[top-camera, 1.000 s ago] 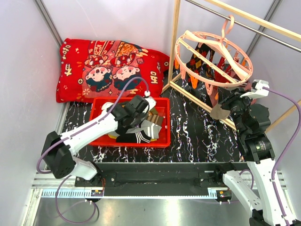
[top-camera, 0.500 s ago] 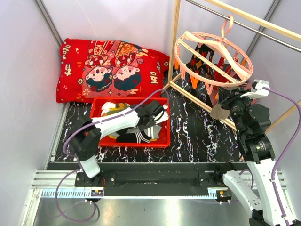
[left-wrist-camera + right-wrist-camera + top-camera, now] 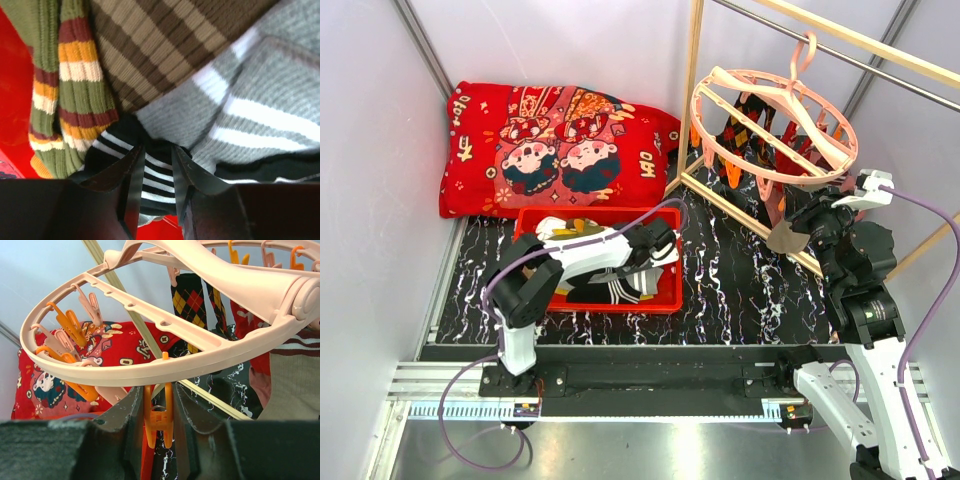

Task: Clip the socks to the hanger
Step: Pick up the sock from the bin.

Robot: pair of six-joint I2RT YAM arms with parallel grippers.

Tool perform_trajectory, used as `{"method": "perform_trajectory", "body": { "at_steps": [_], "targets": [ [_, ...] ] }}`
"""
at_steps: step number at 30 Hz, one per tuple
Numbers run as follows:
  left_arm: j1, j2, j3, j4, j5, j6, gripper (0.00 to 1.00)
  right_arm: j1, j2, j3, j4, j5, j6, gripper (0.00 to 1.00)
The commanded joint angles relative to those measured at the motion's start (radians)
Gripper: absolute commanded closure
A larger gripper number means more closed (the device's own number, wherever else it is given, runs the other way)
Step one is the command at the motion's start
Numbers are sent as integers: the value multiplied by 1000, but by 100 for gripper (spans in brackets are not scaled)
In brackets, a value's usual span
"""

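Observation:
The pale-pink ring hanger (image 3: 772,76) hangs at the back right with argyle and red socks (image 3: 745,128) clipped under it. My right gripper (image 3: 804,213) is at its near rim, shut on an orange clip (image 3: 159,416) that dangles below the ring (image 3: 150,365). My left gripper (image 3: 658,254) is down in the red basket (image 3: 620,303). In the left wrist view its jaws (image 3: 156,161) are closed narrowly on a black-and-white striped sock (image 3: 159,172). A grey white-striped sock (image 3: 260,100), a brown striped sock (image 3: 165,40) and an olive striped sock (image 3: 75,75) lie around it.
A big red cartoon-print cushion (image 3: 550,140) lies at the back left behind the basket. Wooden rack poles (image 3: 692,90) stand beside the hanger, with a base bar along the table (image 3: 740,215). Grey walls close in both sides.
My left arm has swung right and folded, bringing its gripper down onto the sock pile at the basket's right side. The right arm and the hanger have not moved.

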Motion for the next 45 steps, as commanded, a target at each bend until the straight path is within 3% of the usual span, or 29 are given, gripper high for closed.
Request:
{"method": "perform_trajectory", "body": {
  "at_steps": [1,4,7,22,31,38,45],
  "targets": [
    [11,20,13,22,-20,13,74,-4,-6,-5,46,20,-13,100],
    [12,16,13,22,-16,7,92,-4,-9,-3,45,22,-16,100],
    [12,-25,11,10,9,-3,99,-4,-9,0,45,22,-17,100],
    [46,-363,5,18,162,-89,100,-4,-6,15,45,16,-17,100],
    [46,-548,-12,274,410,-301,100,-4,-6,28,42,-4,-11,100],
    [46,-653,-49,528,472,-489,100,-4,-6,34,39,-35,7,100],
    [34,-632,-75,769,573,-721,100,-4,-1,41,39,-61,23,100]
  ]
}}
